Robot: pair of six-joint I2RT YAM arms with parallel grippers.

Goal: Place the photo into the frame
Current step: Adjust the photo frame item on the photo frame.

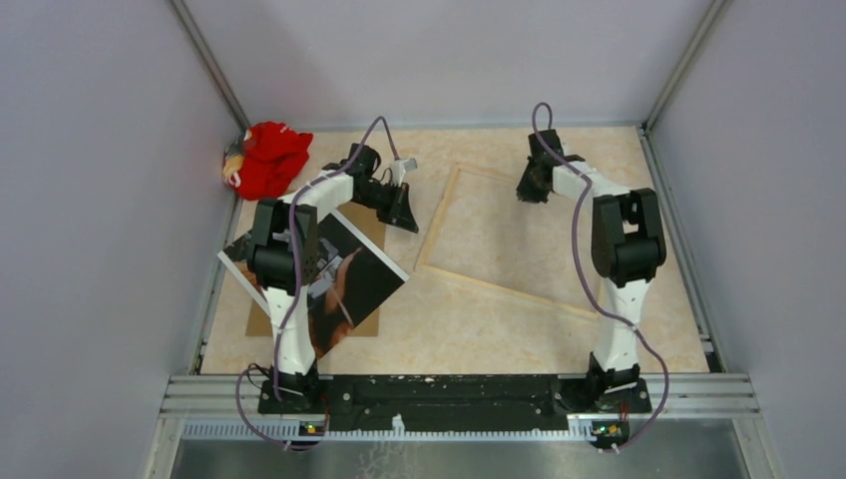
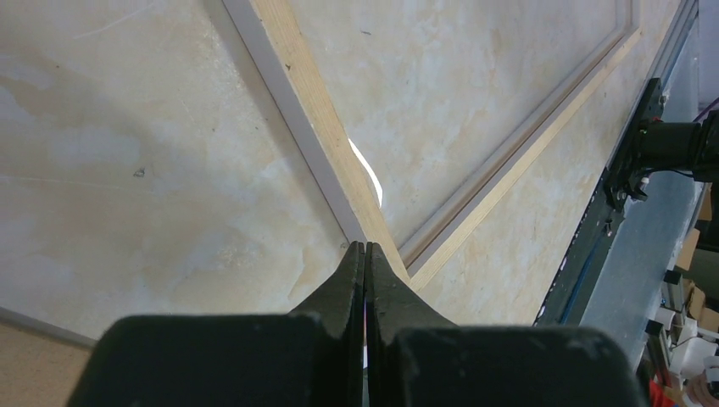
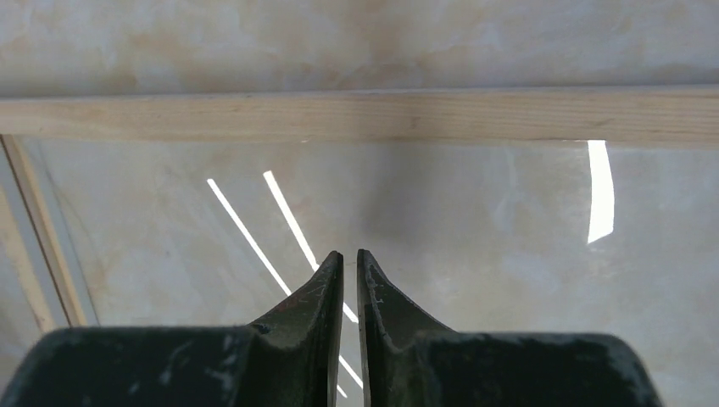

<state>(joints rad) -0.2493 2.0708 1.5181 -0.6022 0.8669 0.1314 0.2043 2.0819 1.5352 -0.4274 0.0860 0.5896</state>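
Photo (image 1: pixel 364 277) lies near the left tool (image 1: pixel 404 214), not touching it.

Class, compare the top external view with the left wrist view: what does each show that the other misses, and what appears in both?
Only the top external view shows the photo lying on the brown backing board, plus a red cloth bundle in the far left corner. Only the left wrist view shows the frame's light wood rail and white edge close up. Both show the frame, the shut left end effector and the marbled table.
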